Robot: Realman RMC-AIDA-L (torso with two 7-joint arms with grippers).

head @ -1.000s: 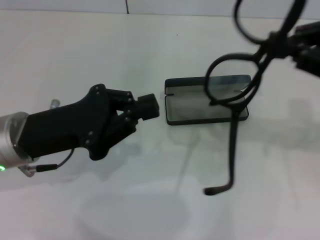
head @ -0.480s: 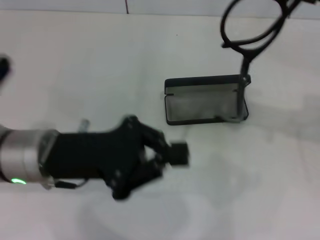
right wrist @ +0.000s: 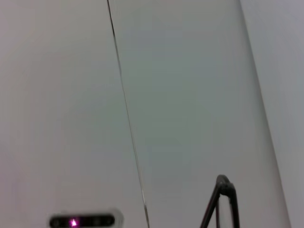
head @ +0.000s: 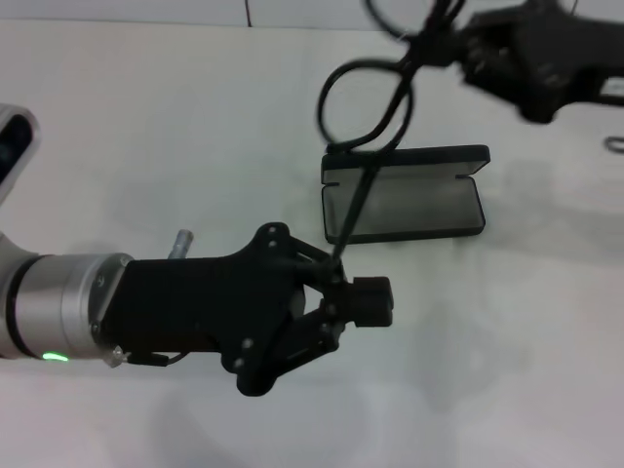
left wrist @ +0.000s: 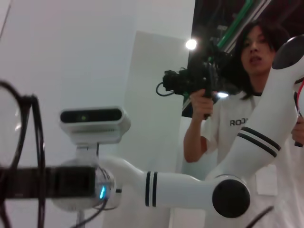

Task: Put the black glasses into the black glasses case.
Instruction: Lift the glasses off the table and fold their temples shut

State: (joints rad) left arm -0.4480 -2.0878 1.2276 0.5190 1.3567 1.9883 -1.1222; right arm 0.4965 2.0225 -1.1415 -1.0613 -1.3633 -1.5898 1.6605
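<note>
Holding the black glasses (head: 375,93) up in the air, your right gripper (head: 458,49) sits at the far right of the head view, closed on the frame near the bridge, so the lenses hang out to its left and one long temple arm trails down toward you. That grip looks chosen to keep the lenses clear of the pads, but it leaves the temple unfolded and dangling, which I judge will make the glasses awkward to drop in as they are.

Your left gripper (head: 366,300) is low in the near middle, reaching rightward, with the loose temple's tip ending right at its knuckles. Its fingers are closed, but I cannot tell whether they touch the temple; the left wrist view shows only a lens rim and temple close by. It seems placed there to catch or fold that arm.

The black glasses case (head: 402,205) lies open on the white table (head: 146,136), lid up on the far side, grey lining empty. It is just beyond the left gripper and below and to the left of the right gripper. The glasses hang above the case's far left corner, not yet inside, with the temple crossing over its left end.
</note>
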